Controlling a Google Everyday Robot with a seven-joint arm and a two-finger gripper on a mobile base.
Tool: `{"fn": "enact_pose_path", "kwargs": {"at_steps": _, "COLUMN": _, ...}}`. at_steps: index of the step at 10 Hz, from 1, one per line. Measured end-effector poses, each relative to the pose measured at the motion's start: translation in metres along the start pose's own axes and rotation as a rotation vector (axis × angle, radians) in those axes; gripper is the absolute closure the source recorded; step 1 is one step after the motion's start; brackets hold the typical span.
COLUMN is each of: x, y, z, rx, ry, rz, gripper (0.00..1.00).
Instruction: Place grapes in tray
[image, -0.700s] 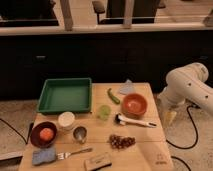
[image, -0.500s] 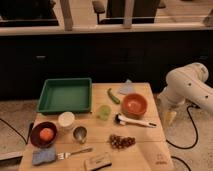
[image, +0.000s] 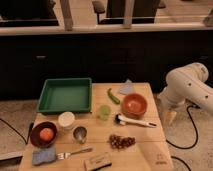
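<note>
The gripper (image: 170, 116) hangs beside the table (image: 150, 150) — open or closed, I cannot tell; reaching the grapes (image: 122, 142), it may knock the brush (image: 136, 122).

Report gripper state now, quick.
Gripper: open or closed cannot be told; it points down beside the table's right edge, apart from the grapes, which lie on the table.

Single raised view from the front, looking down over whole table (image: 147, 142), mid-distance, gripper (image: 170, 116) low beside its right edge
</note>
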Motion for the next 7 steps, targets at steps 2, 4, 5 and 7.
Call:
{"fn": "enact_pose_path", "kwargs": {"at_steps": 2, "x": 0.0, "y": 0.0, "z": 0.0, "rx": 0.0, "ry": 0.0, "rz": 0.0, "gripper": 0.2}}
{"fn": "enact_pose_path", "kwargs": {"at_steps": 4, "x": 0.0001, "y": 0.0, "z": -0.0001, "rx": 0.0, "ry": 0.0, "rz": 0.0, "gripper": 0.2}}
{"fn": "enact_pose_path", "kwargs": {"at_steps": 5, "x": 0.0, "y": 0.0, "z": -0.0001, "rx": 0.0, "ry": 0.0, "rz": 0.0, "gripper": 0.2}}
{"fn": "enact_pose_path", "kwargs": {"at_steps": 7, "x": -0.0028, "y": 0.0082, "z": 0.0, "rx": -0.002, "ry": 0.014, "rz": -0.038, "gripper": 0.2}}
